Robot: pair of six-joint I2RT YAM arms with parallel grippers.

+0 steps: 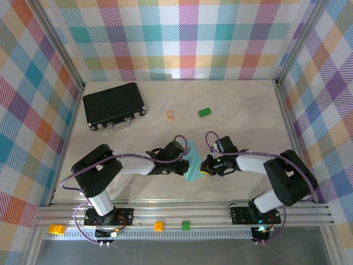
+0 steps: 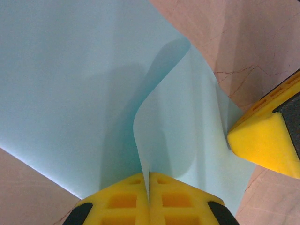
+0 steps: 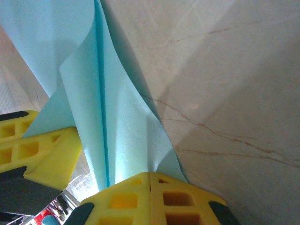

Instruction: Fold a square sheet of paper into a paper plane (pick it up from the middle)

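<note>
Both jaw sets pinch cyan paper sheet: left gripper at its 9, right gripper at 3; fold axis approx 12-6.

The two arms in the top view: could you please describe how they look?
Left arm and right arm have white links, black joints and looping purple cables. The left gripper and right gripper have yellow fingers with square recesses.
</note>
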